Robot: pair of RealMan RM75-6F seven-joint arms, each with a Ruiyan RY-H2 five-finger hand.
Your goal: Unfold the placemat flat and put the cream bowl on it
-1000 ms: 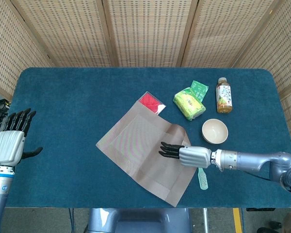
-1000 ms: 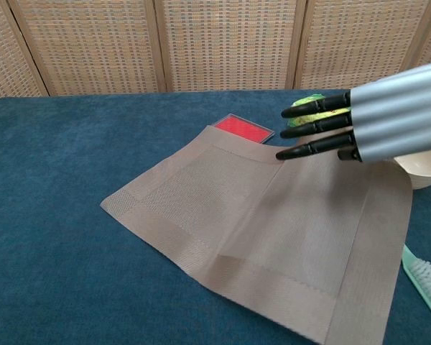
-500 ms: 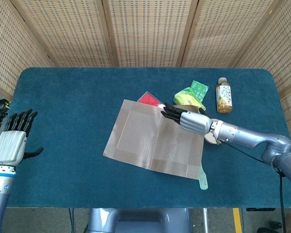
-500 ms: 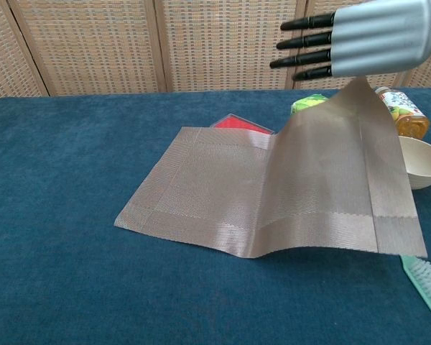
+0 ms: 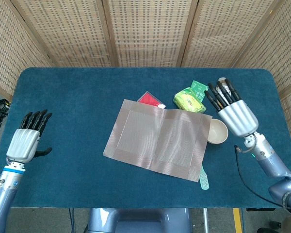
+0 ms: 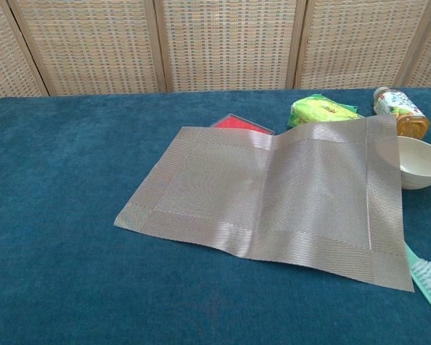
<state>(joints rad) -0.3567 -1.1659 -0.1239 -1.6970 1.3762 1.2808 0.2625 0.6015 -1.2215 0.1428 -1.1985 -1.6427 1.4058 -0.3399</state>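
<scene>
Starting at our left, we see our left hand (image 5: 25,141) raised over the blue table (image 5: 77,97) near its left edge, palm away from the head camera, fingers straight and a little apart, thumb out to the side, holding nothing; it does not show in the chest view. Well to the right of that hand, the placemat (image 5: 157,138) lies opened out on the table, with a soft ridge down its middle fold and its far right corner riding up on what lies behind it. In the chest view the placemat (image 6: 273,190) shows the same slight hump along the fold. Just beyond the placemat's far edge, a red flat packet (image 5: 150,100) pokes out from under it, and a green-and-yellow pouch (image 5: 189,100) sits a little further right, its near side against the raised corner. The cream bowl (image 5: 217,131) stands upright on the bare table, touching the placemat's right edge and not on it, just to the left of and below our right hand (image 5: 235,114). That hand hangs above the table, back toward the head camera, fingers extended and spread, gripping nothing. Its fingertips overlap a drink bottle (image 6: 401,113) in the head view; the chest view shows the bottle behind the bowl. A mint-green brush (image 5: 203,177) lies near the placemat's near right corner, on the front side of the right hand.
</scene>
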